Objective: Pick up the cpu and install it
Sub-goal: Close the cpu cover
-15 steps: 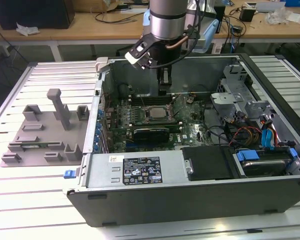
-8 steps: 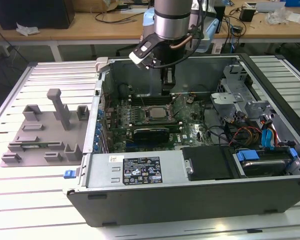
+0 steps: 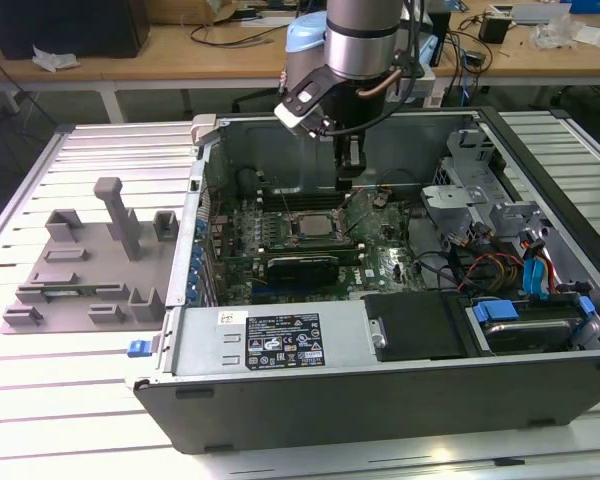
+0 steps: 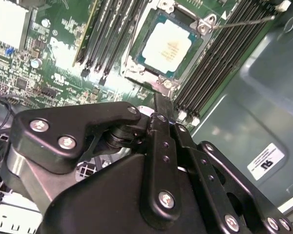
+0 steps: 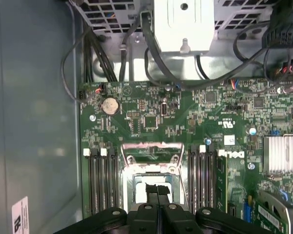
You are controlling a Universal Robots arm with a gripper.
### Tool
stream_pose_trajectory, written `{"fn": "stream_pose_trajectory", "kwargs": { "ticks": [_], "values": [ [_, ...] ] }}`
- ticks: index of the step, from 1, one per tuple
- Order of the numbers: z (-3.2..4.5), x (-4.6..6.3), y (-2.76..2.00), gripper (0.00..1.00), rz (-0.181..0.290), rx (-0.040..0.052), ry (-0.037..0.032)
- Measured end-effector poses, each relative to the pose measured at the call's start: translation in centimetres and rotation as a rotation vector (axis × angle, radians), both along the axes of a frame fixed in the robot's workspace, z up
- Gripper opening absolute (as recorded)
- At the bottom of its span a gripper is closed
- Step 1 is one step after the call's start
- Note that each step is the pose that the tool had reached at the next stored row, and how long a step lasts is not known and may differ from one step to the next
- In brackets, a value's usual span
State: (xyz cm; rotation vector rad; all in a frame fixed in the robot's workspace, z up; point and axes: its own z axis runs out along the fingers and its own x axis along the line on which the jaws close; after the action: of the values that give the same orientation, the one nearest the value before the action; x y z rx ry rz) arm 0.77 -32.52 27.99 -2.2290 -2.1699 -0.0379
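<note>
Second wrist view, end effector [image 4: 161, 101]: fingers are sitting pressed together, gripping nothing, hovering just above the socket frame [image 4: 145, 78].
cpu [image 4: 168, 45]: lying flat inside that frame on the motherboard [image 4: 53, 53], apart from the fingers.
Handling: looking light, stiff, slick-topped and likely fragile underneath; opposite edges are offering the safest hold.
Exterior view: arm is reaching into the computer case [image 3: 280, 345] on the counter [image 3: 60, 400].
</note>
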Motion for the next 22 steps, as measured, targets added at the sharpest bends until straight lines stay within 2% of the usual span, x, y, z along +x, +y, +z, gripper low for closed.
{"fn": "stream_pose_trajectory", "kwargs": {
  "ticks": [13, 17, 22],
  "values": [
    [0.0, 1.6, 0.0, 0.11, 0.0, 0.0001, 0.0],
    [0.0, 2.8, 0.0, 0.11, 0.0, 0.0001, 0.0],
    [0.0, 3.5, -0.01, 0.11, 0.0, 0.0001, 0.0001]
  ]
}}
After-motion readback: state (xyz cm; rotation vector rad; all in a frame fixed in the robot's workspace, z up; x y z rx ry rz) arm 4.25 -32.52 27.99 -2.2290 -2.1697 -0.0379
